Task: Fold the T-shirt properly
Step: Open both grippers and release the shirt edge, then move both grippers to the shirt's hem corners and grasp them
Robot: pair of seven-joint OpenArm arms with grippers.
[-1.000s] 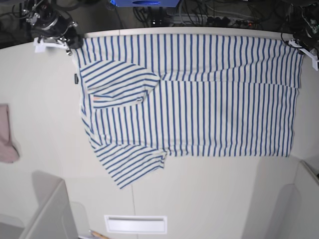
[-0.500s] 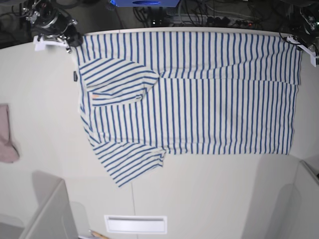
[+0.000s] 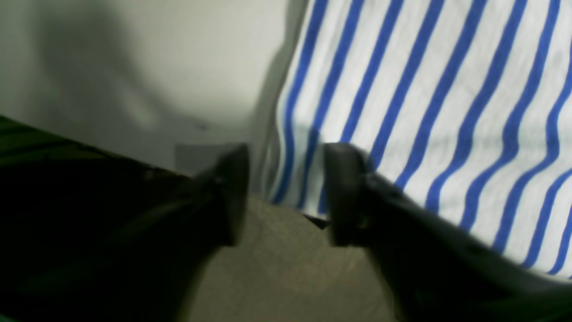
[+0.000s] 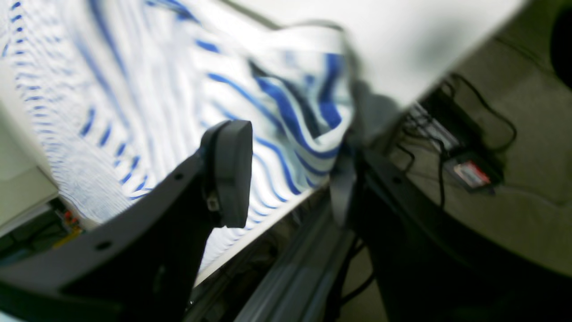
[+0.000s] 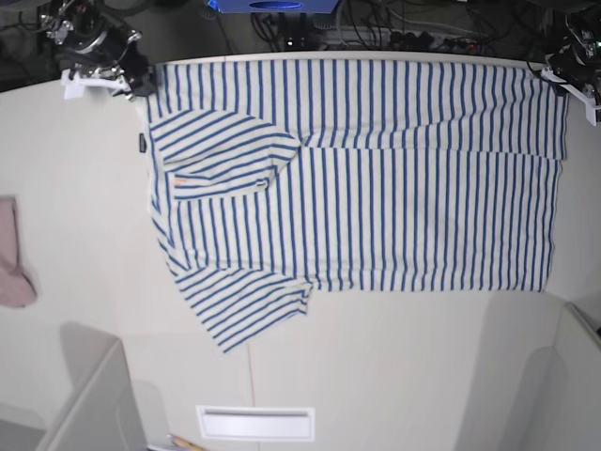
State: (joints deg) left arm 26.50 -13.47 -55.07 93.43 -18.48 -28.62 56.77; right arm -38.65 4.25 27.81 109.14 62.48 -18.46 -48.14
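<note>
Both hands have opened off the flat T-shirt corners.

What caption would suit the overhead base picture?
White, blue-striped cloth T-shirt spread flat on the pale table, one sleeve folded in, robot arms at its far corners.

The striped T-shirt lies spread flat on the white table, its long upper edge along the far table edge. One sleeve is folded in onto the body, and the other sleeve sticks out toward the near side. The right tool sits at the shirt's upper corner on the view's left, the left tool at the opposite corner. A pinkish cloth lies well apart.
</note>
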